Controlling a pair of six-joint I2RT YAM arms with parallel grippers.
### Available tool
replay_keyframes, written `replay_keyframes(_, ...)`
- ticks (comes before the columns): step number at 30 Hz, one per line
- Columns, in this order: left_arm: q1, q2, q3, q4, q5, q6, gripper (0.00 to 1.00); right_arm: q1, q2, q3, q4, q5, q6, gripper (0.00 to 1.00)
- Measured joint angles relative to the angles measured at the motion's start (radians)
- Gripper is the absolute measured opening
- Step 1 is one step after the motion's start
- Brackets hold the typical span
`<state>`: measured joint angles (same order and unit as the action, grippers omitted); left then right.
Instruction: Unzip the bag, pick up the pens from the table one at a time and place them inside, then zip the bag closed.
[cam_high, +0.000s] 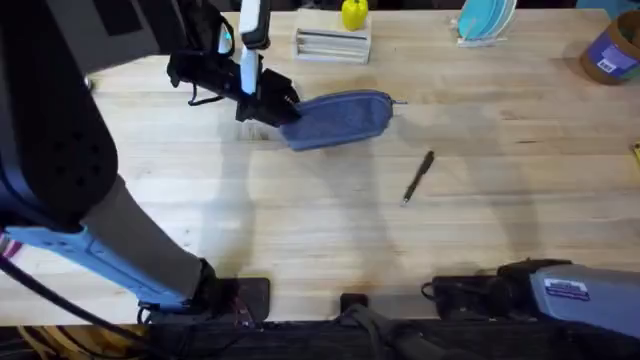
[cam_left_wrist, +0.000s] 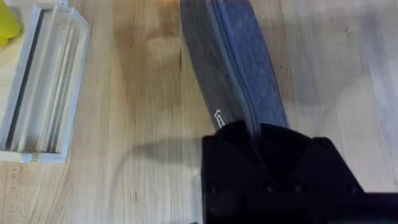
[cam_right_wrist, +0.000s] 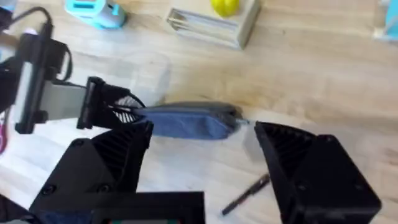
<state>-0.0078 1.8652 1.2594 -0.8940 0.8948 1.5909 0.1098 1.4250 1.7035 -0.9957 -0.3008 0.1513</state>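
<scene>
Bag (cam_high: 340, 118) end pinched by left fingers (cam_high: 275, 108); right fingers (cam_right_wrist: 205, 158) spread, pen (cam_high: 418, 177) apart.

Robot lab bench, set up for tabletop trials.
Plank table (cam_high: 300, 220), two arm bases clamped at near edge, cabling, scattered props: wooden rack (cam_high: 332, 44), yellow toy (cam_high: 354, 14).

Overhead looks down; wrists close, sharing bag (cam_high: 340, 118).

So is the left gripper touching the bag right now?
Touching. In the left wrist view the left gripper closes over the end of the bag, its fabric running between the fingers; the overhead view agrees.
</scene>
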Motion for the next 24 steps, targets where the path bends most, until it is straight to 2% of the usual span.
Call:
replay_keyframes(5,0.0,0.0,0.0,0.0,0.0,0.0,0.042,-0.02,0.0,0.0,-0.058,0.0,-0.061,0.994)
replay_keyframes(12,0.0,0.0,0.0,0.0,0.0,0.0,0.042,-0.02,0.011,0.0,-0.174,0.0,-0.361,0.994)
replay_keyframes(18,0.0,0.0,0.0,0.0,0.0,0.0,0.042,-0.02,0.093,0.0,-0.126,0.001,-0.569,0.994)
replay_keyframes(24,0.0,0.0,0.0,0.0,0.0,0.0,0.042,-0.02,0.172,0.0,-0.131,0.001,-0.639,0.994)
